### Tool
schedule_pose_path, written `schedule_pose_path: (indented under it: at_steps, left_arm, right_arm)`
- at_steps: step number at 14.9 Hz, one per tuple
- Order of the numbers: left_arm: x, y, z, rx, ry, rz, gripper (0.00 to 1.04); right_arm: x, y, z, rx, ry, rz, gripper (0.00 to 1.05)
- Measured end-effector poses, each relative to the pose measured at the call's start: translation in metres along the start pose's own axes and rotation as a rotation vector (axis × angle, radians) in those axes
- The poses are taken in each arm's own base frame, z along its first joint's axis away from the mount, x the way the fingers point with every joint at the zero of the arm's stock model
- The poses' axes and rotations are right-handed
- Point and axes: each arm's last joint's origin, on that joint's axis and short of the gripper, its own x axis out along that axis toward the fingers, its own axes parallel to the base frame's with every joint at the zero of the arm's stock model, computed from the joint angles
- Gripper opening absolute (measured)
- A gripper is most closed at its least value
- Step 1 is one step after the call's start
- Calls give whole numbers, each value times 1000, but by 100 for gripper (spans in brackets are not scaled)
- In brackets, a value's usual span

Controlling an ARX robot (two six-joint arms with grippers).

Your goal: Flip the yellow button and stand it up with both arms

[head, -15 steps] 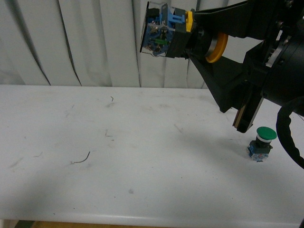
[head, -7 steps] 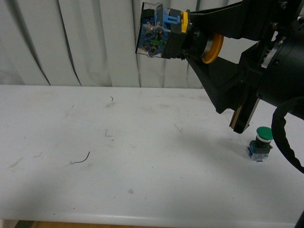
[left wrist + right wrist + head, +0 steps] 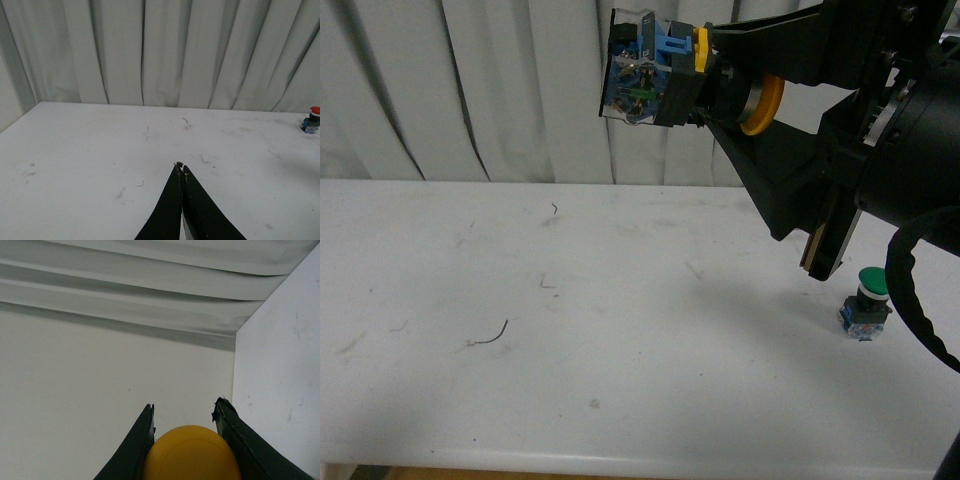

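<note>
- The yellow button (image 3: pixel 675 80) hangs high above the white surface (image 3: pixel 620 300), in front of the pleated curtain (image 3: pixel 470 90), carried by the robot's right arm
- Its long axis runs close to level. The yellow cap sits toward the right arm, and the blue-black contact block points out to the robot's left, a little higher than the cap
- The right end effector (image 3: pixel 185 412) is part open, about the width of the cap. In the right wrist view the yellow dome fills the gap between the two black fingers (image 3: pixel 142 445), so it is gripping the button by its cap end
- The left end effector (image 3: pixel 181 168) is pinched closed, tips together and holding nothing. Its own camera shows it low over the bare surface, and the front view does not show it at all
- The right arm has the button, and the free contact block faces the left arm's side. A handover would likely need the left end effector to rise, spread its fingers and take that exposed block
- A green-capped button (image 3: pixel 866 300) stands upright on the surface below the right arm, and a red-capped button (image 3: pixel 310 120) sits near the far edge. Both are well apart from the held one
</note>
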Motion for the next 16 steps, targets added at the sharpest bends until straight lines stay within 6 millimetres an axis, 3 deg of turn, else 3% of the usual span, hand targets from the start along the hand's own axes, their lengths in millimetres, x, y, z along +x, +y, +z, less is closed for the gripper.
schedule_pose_path:
  at_steps: [1, 3, 4, 6, 7, 9, 12, 14, 16]
  left_arm:
    - [0, 0, 1, 0, -9, -1, 4]
    - [0, 0, 0, 0, -4, -1, 26]
    - [0, 0, 0, 0, -4, -1, 38]
    - [0, 0, 0, 0, -4, -1, 62]
    - [0, 0, 0, 0, -4, 0, 75]
    - [0, 0, 0, 0, -4, -1, 98]
    - [0, 0, 0, 1, -4, -1, 98]
    - [0, 0, 0, 1, -5, 0, 98]
    - [0, 0, 0, 1, -5, -1, 98]
  right_arm:
    - [0, -1, 1, -12, -4, -5, 34]
    - [-5, 4, 15, -126, -73, 0, 34]
    - [-7, 15, 25, -239, -123, 25, 34]
    - [-7, 56, 53, -594, -316, 52, 34]
    - [-6, 64, 64, -734, -387, -16, 34]
    - [-10, 49, 86, -1050, -444, -312, 34]
    - [-18, 40, 122, -1322, -489, -575, 34]
    - [-15, 30, 139, -1355, -465, -716, 34]
    - [-9, 6, 154, -1321, -393, -829, 34]
